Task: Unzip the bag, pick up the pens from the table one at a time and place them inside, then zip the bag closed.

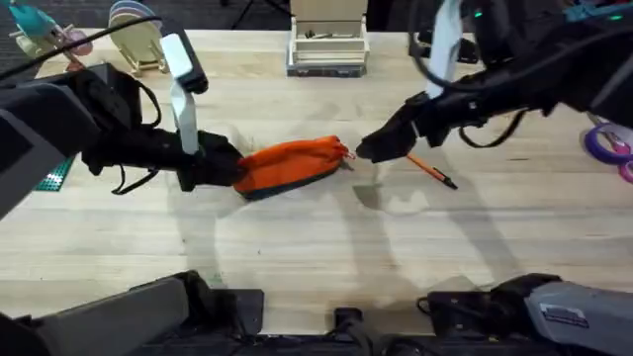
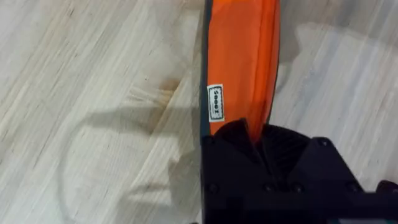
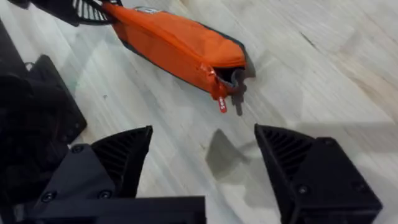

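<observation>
The orange bag (image 1: 292, 163) lies on the wooden table (image 1: 297, 257) near the middle, its navy underside toward the front. My left gripper (image 1: 229, 168) is shut on the bag's left end; in the left wrist view the black fingers (image 2: 239, 140) pinch the orange fabric of the bag (image 2: 239, 56). My right gripper (image 1: 364, 150) hovers just right of the bag's zipper end, open. The right wrist view shows the bag (image 3: 174, 43) with its zipper pull (image 3: 236, 87) beyond the spread fingers (image 3: 124, 158). An orange pen (image 1: 430, 171) lies on the table under the right arm.
A wooden stand sits at the back left. A white tray holder (image 1: 327, 44) sits at the back centre. Tape rolls (image 1: 608, 143) lie at the far right.
</observation>
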Tool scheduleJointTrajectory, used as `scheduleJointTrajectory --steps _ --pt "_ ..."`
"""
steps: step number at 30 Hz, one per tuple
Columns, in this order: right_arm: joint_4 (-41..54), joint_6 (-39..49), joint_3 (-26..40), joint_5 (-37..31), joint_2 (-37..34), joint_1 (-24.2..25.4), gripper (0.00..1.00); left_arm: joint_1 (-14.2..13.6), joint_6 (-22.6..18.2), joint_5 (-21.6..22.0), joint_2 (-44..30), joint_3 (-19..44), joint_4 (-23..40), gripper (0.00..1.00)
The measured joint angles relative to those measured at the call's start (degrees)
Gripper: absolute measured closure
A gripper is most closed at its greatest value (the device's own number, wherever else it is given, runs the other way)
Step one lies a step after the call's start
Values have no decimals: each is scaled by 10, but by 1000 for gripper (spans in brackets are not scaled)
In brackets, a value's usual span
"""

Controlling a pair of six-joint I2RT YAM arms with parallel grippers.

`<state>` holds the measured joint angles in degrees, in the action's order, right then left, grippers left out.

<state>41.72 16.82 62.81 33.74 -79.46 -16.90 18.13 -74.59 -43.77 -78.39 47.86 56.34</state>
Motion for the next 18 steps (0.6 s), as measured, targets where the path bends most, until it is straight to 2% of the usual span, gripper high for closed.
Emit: scheduleJointTrajectory --steps 18 --pt "-70 4 0 -14 -136 -71 14 0 0 0 0 0 0 958"
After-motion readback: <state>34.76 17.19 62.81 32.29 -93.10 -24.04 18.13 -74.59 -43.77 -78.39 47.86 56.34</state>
